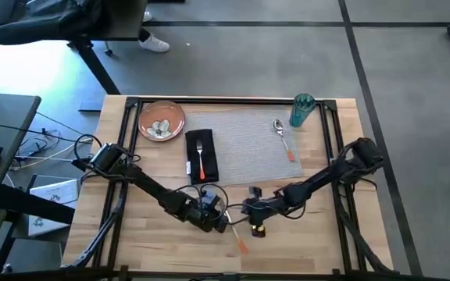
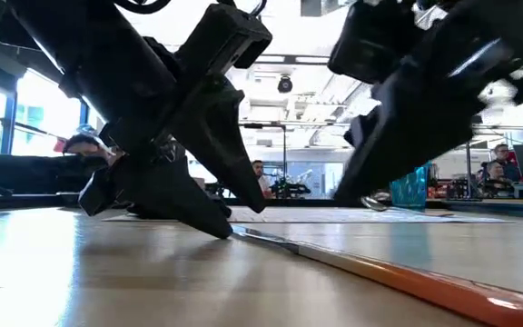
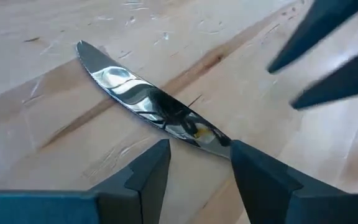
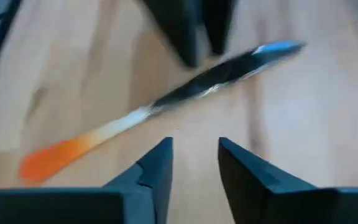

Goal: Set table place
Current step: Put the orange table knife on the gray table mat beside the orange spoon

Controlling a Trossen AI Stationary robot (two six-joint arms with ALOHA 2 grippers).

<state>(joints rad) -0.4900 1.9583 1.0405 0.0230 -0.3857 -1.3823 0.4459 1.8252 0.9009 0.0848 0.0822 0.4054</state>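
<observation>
Left claw (image 3: 194, 165) open at knife (image 3: 148, 104); handle hidden. Right claw (image 4: 194, 163) gaping.

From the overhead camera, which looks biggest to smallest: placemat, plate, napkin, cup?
1. Placemat, clearly largest.
2. Plate and napkin look about alike; I would not rank them.
3. Cup, smallest.

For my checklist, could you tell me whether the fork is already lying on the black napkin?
Yes, the fork lies on the black napkin.
</observation>
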